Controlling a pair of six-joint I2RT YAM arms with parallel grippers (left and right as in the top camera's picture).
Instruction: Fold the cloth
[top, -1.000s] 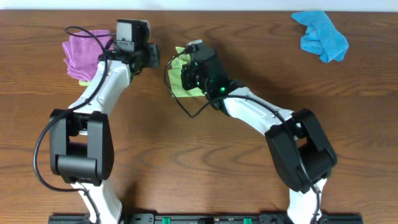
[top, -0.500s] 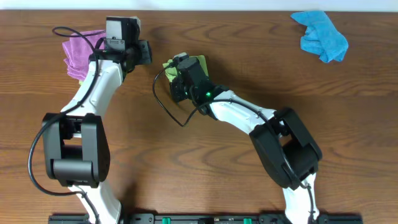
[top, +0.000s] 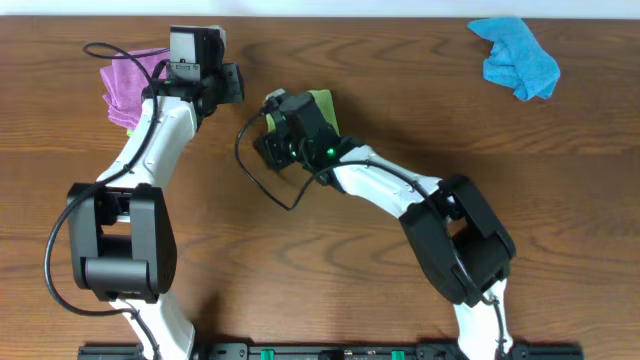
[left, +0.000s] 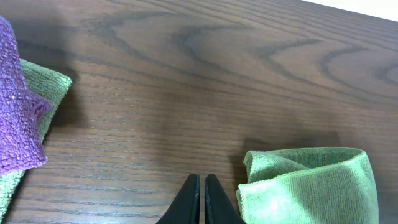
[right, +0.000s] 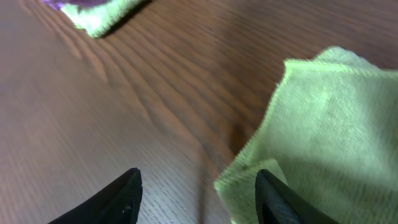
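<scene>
The cloth (top: 321, 102) is lime green and lies folded on the brown table, mostly hidden under my right arm in the overhead view. In the right wrist view the cloth (right: 323, 118) fills the right side. My right gripper (right: 199, 199) stands open there, its right finger (right: 277, 199) over the cloth's near corner and its left finger over bare wood. It holds nothing. In the left wrist view the folded cloth (left: 305, 183) lies just right of my left gripper (left: 200, 199), which is shut and empty above the wood.
A purple cloth (top: 130, 78) lies on a paler green folded cloth (left: 50, 87) at the back left, beside my left arm. A crumpled blue cloth (top: 518, 58) sits at the back right. The table (top: 560, 200) is dark brown wood.
My right gripper has opened and let go of the cloth, which now lies folded a little further right. The left arm drew back to the left, then stayed still.
</scene>
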